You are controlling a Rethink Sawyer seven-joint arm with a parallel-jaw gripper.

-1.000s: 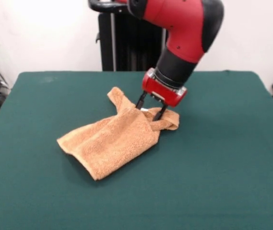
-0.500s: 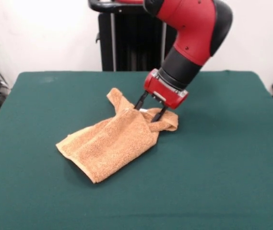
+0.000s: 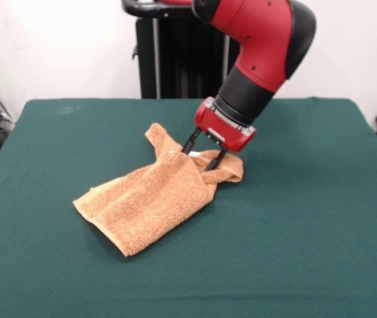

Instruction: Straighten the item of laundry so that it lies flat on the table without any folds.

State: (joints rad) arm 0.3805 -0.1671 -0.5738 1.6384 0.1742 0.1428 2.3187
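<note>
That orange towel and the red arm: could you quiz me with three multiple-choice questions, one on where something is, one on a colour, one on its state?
1. Where do the gripper's fingers meet the towel?
A. At its bunched end nearest the pedestal
B. At its wide end nearest the camera
C. They hang clear of it

2. What colour is the table top?
A. White
B. Dark green
C. Red

3. How does the towel lie?
A. Flat, with no folds
B. Rolled into a tight tube
C. Rumpled, with its far end gathered and folded

Answers:
1. A: the two dark fingers go down into the narrow, gathered part, far from the wide end.
2. B: dark green cloth shows all round the towel.
3. C: the far end narrows into folds and a flap pokes out beside the fingers.
</note>
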